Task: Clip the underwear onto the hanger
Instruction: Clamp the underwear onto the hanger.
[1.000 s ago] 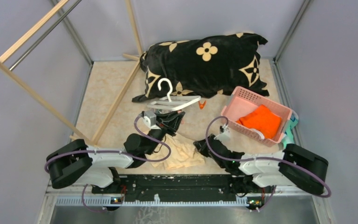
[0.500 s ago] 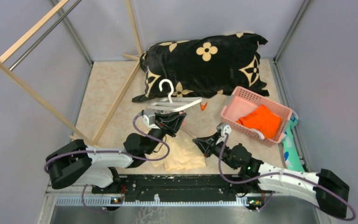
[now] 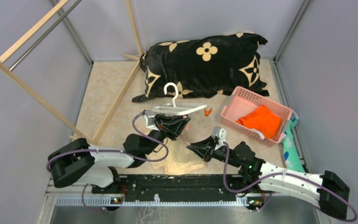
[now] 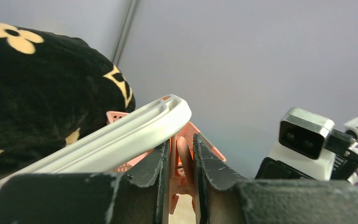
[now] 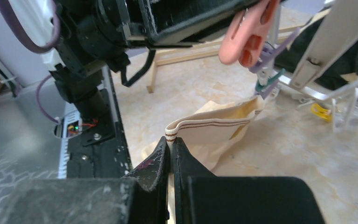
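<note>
The white hanger [image 3: 179, 109] hangs tilted over the middle of the table, its hook [image 3: 171, 89] pointing up. My left gripper [image 3: 182, 127] sits just under its frame [image 4: 121, 137], shut on one dangling pink clip [image 4: 182, 158]. The cream underwear [image 3: 181, 161] lies below, its striped waistband [image 5: 214, 126] lifted off the table. My right gripper [image 5: 170, 142] is shut on the near fold of that waistband, right of and below the left gripper. The waistband's far end reaches a teal clip [image 5: 265, 87]; whether it is pinched there I cannot tell. The pink clip [image 5: 249, 35] hangs above the waistband.
A pink basket [image 3: 242, 95] holding an orange cloth [image 3: 261, 120] stands at the right. A black flowered pillow [image 3: 205, 63] lies at the back. The wooden rack [image 3: 37, 93] leans at the left. A teal cloth [image 3: 291, 151] lies beside the basket.
My right arm has swung left and forward, carrying the waistband up toward the left gripper. The hanger and left gripper have shifted slightly right and toward the front.
</note>
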